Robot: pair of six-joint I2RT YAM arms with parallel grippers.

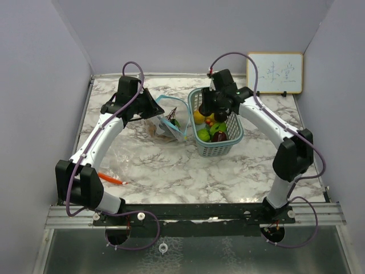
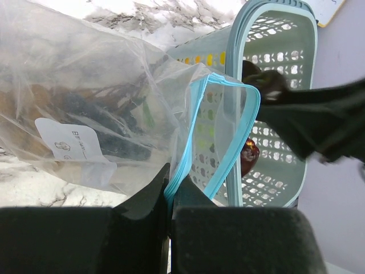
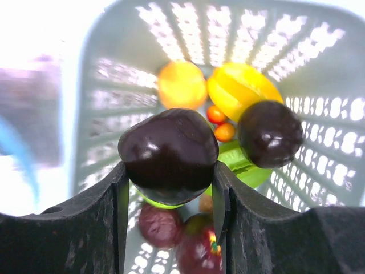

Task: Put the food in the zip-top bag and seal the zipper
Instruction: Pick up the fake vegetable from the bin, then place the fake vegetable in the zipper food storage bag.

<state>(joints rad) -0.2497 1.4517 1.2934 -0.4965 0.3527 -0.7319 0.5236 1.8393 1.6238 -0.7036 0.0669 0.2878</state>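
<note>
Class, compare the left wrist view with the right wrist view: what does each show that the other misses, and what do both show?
Left wrist only: the left fingers pinching the zip-top bag by its blue zipper, and a white label on the bag. Right wrist only: the right fingers gripping a dark round fruit above an orange fruit and a yellow fruit. Both: the teal mesh basket.

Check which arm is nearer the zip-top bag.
Left. The left arm has its jaws shut on the zip-top bag at its blue zipper edge. The right arm is beside the bag, over the teal basket, jaws holding a dark fruit.
</note>
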